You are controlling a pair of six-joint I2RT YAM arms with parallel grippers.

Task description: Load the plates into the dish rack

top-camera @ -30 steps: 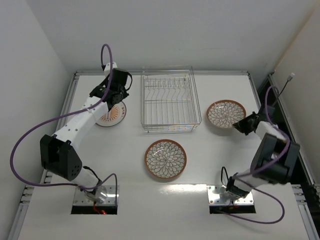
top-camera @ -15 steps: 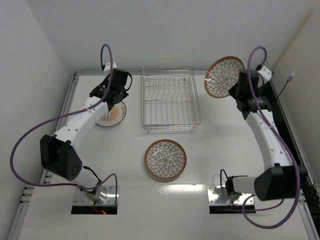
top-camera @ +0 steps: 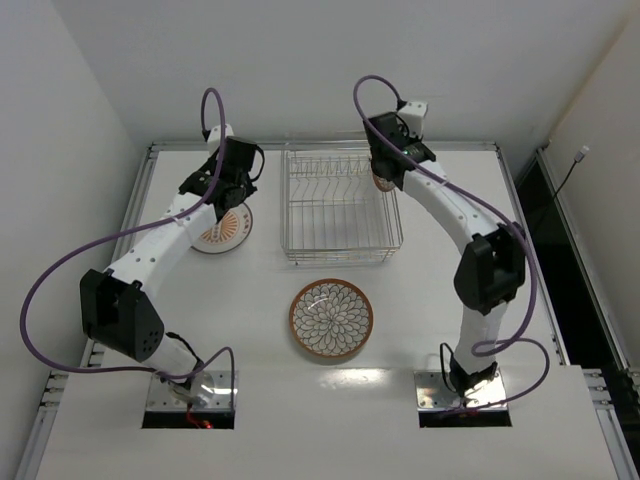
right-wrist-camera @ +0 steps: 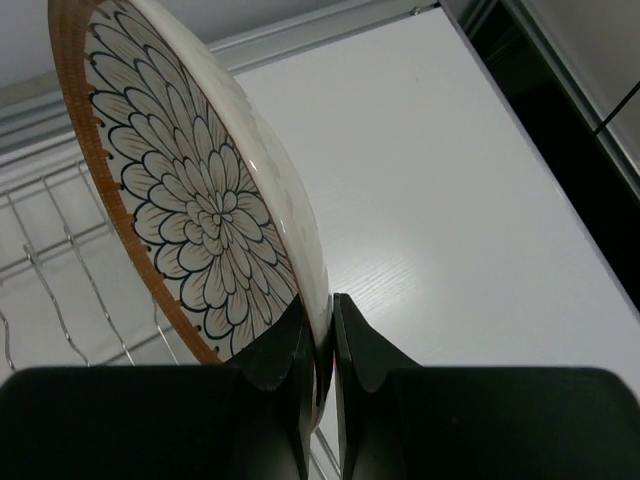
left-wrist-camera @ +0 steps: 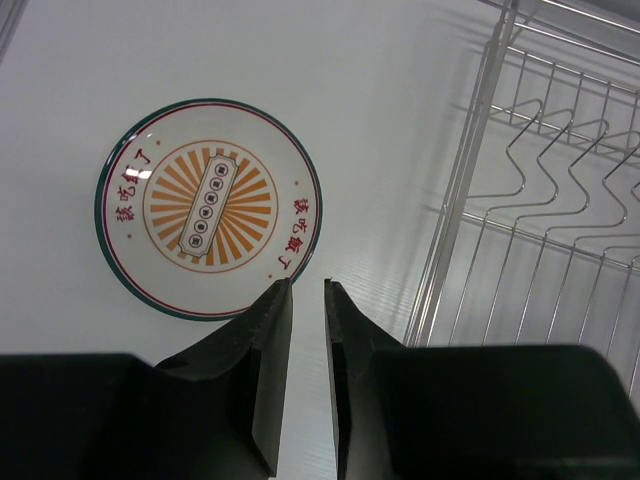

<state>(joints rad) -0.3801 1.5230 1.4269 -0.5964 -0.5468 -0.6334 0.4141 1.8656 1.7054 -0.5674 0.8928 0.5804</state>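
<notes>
Pinches the brown rim of one petal plate (right-wrist-camera: 200, 215) between the fingertips of the right gripper (right-wrist-camera: 318, 325), closed down to just the rim's thickness. Holds it on edge, slightly tilted, at the far right corner of the dish rack (top-camera: 343, 257), presumably on edge so as to slip between the upright dividers. No telling from above about contact between lower rim and wire. Over on the other side, hovers the left gripper (left-wrist-camera: 308, 300) by the edge of the striped plate (left-wrist-camera: 208, 208), just beside the rack's left wall, fingers down to a thin slit and gripping nothing. Leaves that striped plate lying flat on the table (top-camera: 450, 300), and the second petal plate (top-camera: 331, 318) flat in front of the rack, well apart from both grippers. Looks like waiting for a turn on the left, giving the right arm the rack; only a guess. Next, most likely: lining the edge up with a slot, lowering straight, letting go only once seated. Risks clipping a divider top and tipping the plate over.
</notes>
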